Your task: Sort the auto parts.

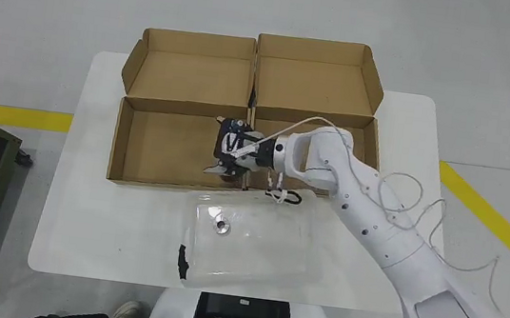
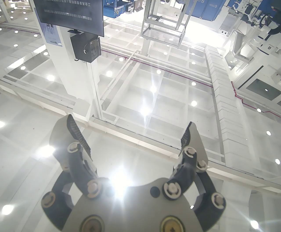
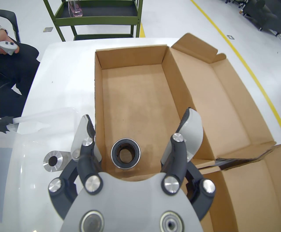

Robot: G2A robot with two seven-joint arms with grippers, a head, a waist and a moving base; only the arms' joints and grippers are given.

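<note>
a white table [image 1: 78, 195] carries two open cardboard boxes side by side. the right gripper [image 3: 138, 113] hangs over the end of one box [image 3: 136, 92] nearest the second box [image 3: 245, 189], its jaws spread wide and holding nothing. a black-rimmed metal sleeve [image 3: 125, 153] stands on that box's floor, between the fingers. a clear plastic tray [image 1: 254, 245] lies in front of the boxes, and a silver cylinder [image 3: 53, 161] rests on it, just outside the box wall. the left gripper [image 2: 130, 120] points at the ceiling, jaws apart and empty.
</note>
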